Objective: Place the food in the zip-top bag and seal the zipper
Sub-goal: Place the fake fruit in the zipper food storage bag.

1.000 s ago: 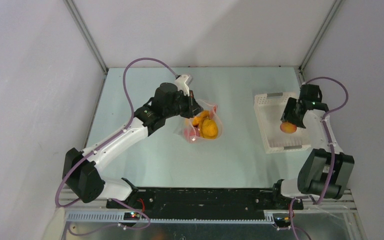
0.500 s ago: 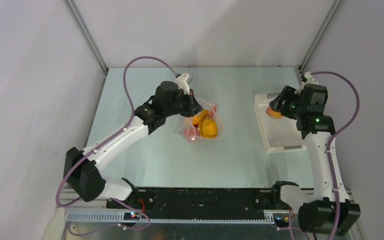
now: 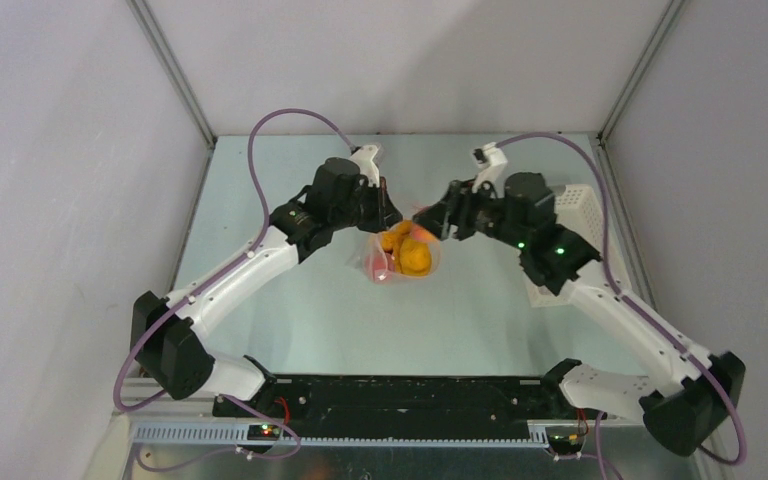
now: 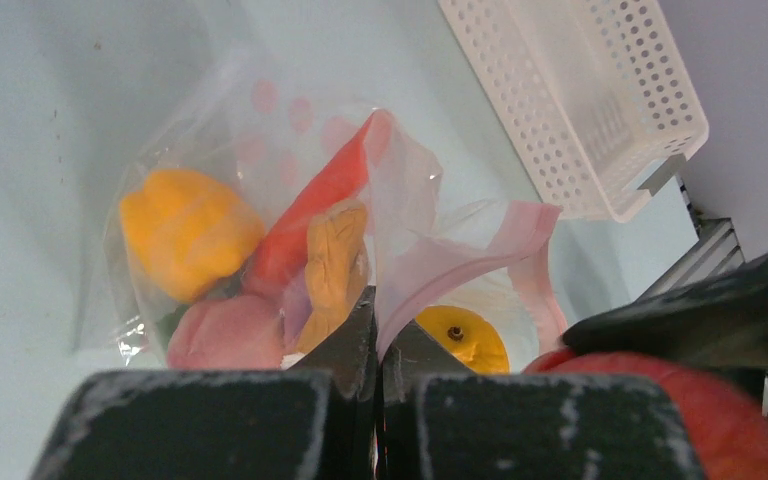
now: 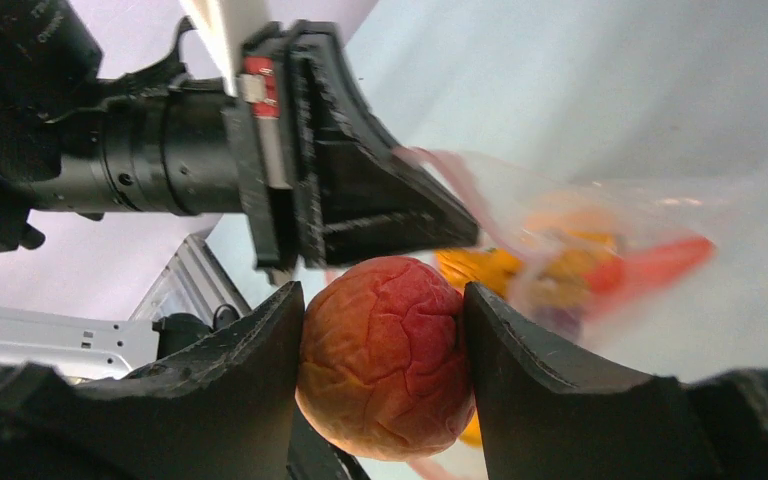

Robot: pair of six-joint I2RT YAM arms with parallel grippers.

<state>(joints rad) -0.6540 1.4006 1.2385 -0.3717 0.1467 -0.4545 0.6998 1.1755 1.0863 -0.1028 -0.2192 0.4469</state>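
Bench (image 3: pixel 290 300) middle: my left jaws clamp the bag (image 4: pixel 290 110) rim to hold its mouth open. My right jaws grip a fruit (image 5: pixel 385 355) there.

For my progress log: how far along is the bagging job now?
Done: several foods already lie inside the zip-top bag. In hand: the left tool pinches the bag's edge, and the right tool holds a red fruit near the opening. Left: drop it in, then seal the zipper, which stands open.
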